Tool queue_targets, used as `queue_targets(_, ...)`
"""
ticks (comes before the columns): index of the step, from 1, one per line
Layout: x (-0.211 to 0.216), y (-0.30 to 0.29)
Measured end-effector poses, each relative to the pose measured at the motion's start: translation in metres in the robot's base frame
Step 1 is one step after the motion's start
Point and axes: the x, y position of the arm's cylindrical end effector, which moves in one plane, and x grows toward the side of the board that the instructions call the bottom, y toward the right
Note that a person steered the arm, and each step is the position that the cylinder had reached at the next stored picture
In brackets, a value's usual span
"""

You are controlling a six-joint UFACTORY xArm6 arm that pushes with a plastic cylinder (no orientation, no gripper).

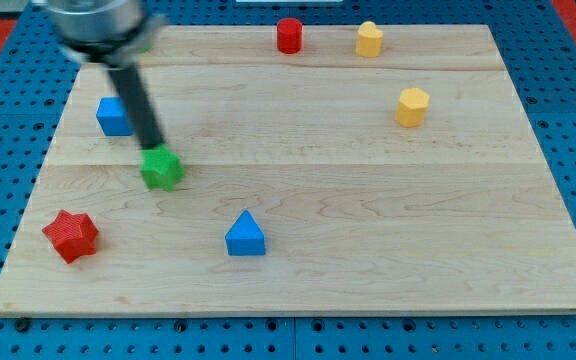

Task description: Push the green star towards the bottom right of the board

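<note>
The green star (161, 168) lies on the wooden board (368, 220), left of centre. My tip (155, 148) touches the star's upper left edge, with the dark rod slanting up to the view's top left. The arm is motion-blurred. A blue cube (114, 116) sits just left of the rod.
A red star (70, 236) lies near the bottom left corner. A blue triangular block (245, 235) sits below and right of the green star. A red cylinder (289, 35) and a yellow block (369, 39) stand at the top edge. A yellow hexagonal block (413, 106) sits at the right.
</note>
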Motion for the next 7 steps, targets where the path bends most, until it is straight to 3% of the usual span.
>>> queue_targets(1, 0.0, 0.006)
queue_targets(2, -0.019, -0.058)
queue_targets(3, 0.024, -0.04)
queue_targets(4, 0.032, 0.049)
queue_targets(5, 0.038, 0.088)
queue_targets(6, 0.038, 0.045)
queue_targets(7, 0.041, 0.055)
